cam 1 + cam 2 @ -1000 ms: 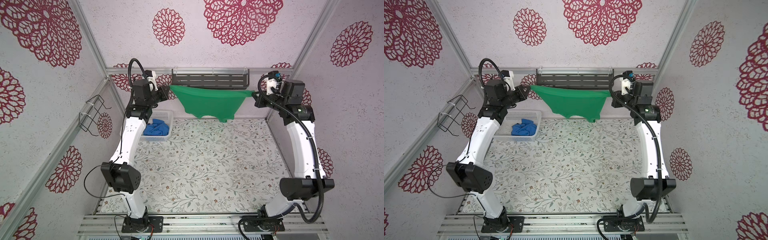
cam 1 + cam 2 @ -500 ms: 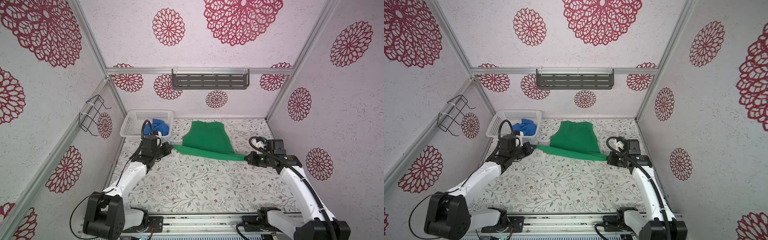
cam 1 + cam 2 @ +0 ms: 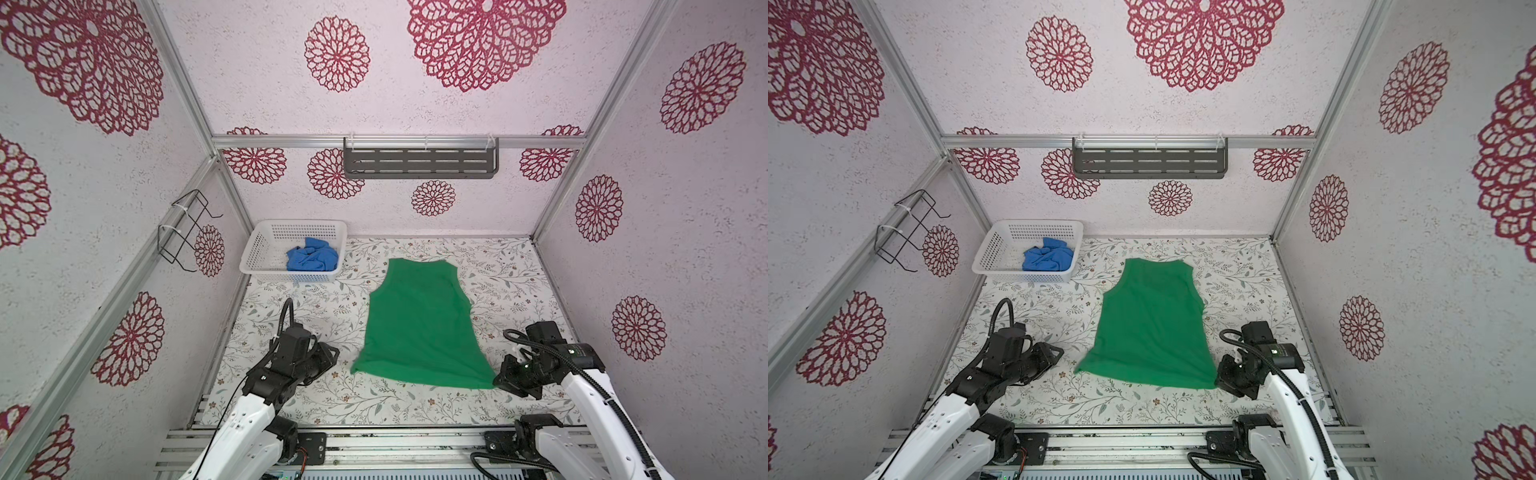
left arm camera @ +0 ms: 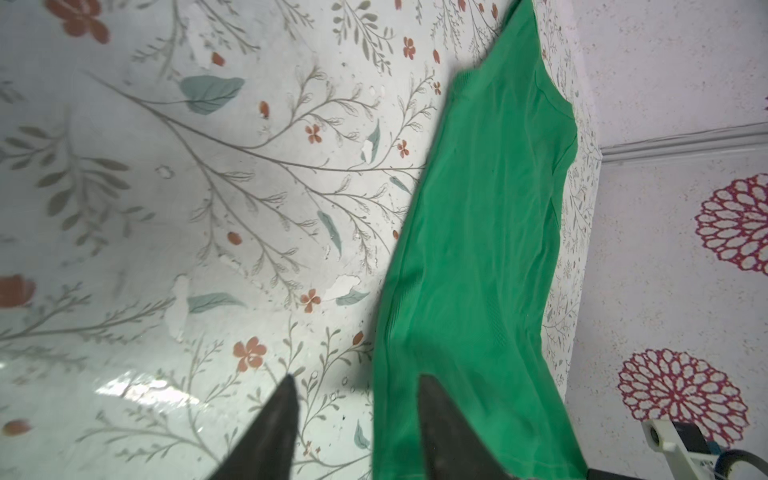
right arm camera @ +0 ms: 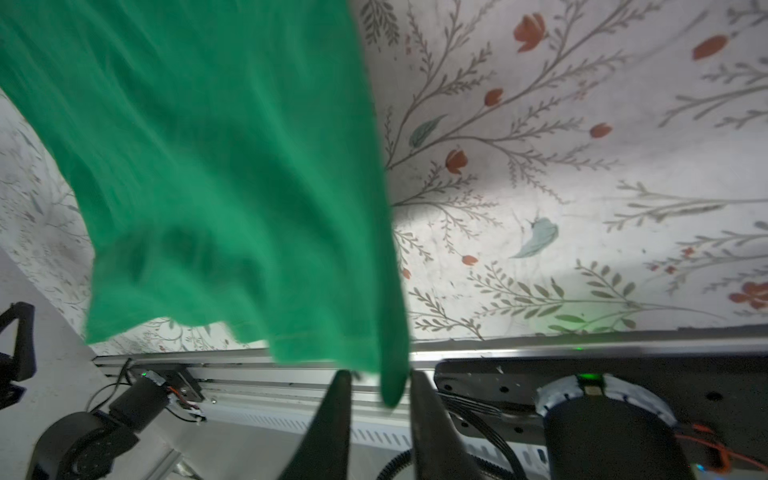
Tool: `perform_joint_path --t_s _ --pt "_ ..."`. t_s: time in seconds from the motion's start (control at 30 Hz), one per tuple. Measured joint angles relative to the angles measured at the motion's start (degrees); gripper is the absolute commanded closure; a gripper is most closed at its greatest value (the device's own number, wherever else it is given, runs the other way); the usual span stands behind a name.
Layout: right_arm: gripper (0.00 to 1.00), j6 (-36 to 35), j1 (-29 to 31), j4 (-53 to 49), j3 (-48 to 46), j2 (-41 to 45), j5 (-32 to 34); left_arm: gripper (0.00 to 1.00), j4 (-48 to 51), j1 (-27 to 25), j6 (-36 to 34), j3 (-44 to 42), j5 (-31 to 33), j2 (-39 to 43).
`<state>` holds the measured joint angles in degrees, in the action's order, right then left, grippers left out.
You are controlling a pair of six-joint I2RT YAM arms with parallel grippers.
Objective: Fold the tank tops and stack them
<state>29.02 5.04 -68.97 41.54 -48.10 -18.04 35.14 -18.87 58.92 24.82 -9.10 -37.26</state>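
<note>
Green top [image 3: 419, 324] now flat; left gripper [image 4: 356, 380] spread; right gripper [image 5: 380, 376] parted astride corner, wrist view only.

A view from above is showing a floral-patterned desk [image 3: 1038, 390] inside a booth with walls bearing red flower shapes. A green tank top [image 3: 1152, 328] is lying flat and spread out at the middle of the desk, its neck pointing toward the back wall and its hem nearest the camera. A blue tank top [image 3: 1047, 258] is sitting crumpled in a white basket [image 3: 1000, 241] at the back left corner. The left claw [image 3: 1059, 353] is resting low, a little apart from the hem's left corner. The right claw [image 3: 1221, 374] is sitting right at the hem's right corner. A grey shelf [image 3: 1150, 163] is hanging on the back wall.
</note>
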Motion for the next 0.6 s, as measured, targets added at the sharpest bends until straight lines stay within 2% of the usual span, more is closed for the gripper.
perform_joint_path --t_s 0.13,0.23,0.33,0.47,0.6 --pt "0.62 -0.6 0.1 -1.7 7.2 -3.6 4.0 0.21 6.8 0.0 -2.0 5.9 4.3 0.0" --pt "0.62 -0.9 1.4 -0.8 12.2 -6.5 8.5 0.28 5.9 0.0 -5.6 13.4 6.3 -7.6" --pt "0.64 0.8 6.9 2.7 12.9 -8.1 12.2 0.4 0.6 -0.1 -9.8 20.2 6.2 -20.9" --pt "0.68 6.3 18.9 13.1 6.7 -11.3 13.5 0.54 -7.2 -0.4 -16.4 32.6 4.8 -42.4" --pt "0.71 11.6 26.5 21.8 -0.5 -16.5 14.3 0.58 -12.7 -1.2 -21.9 47.6 2.0 -59.6"
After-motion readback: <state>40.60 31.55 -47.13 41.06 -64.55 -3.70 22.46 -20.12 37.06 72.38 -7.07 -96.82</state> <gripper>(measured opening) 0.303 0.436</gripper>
